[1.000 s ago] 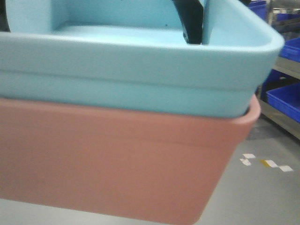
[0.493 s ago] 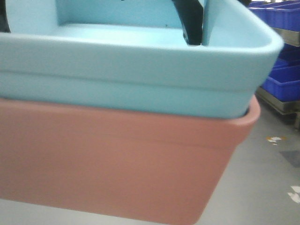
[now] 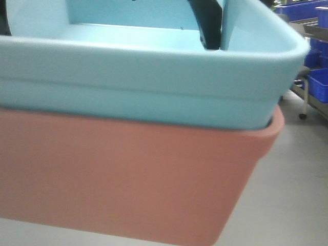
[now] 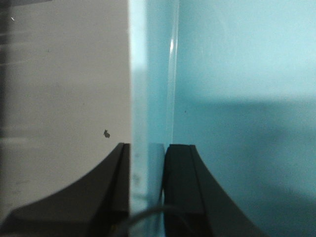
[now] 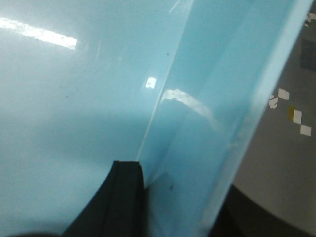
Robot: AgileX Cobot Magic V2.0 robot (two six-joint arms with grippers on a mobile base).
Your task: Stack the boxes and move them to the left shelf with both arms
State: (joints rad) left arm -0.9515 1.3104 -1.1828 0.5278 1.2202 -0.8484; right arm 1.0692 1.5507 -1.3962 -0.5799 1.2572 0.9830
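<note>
The blue tub (image 3: 154,92) sits nested in the pink tub (image 3: 128,179), so one grip can carry both. The stack seems lifted, with the floor (image 3: 297,195) showing past its right corner. The left jaws are clamped across the blue tub's side wall, with one finger (image 4: 185,192) inside and one outside. The right jaws pinch the opposite wall, with the inner finger (image 5: 123,202) against the plastic. Gripping opposite walls likely keeps the load balanced. I cannot tell whether the pink wall is caught too. The shelf is in view; blue bins (image 3: 318,82) stand to the right.
</note>
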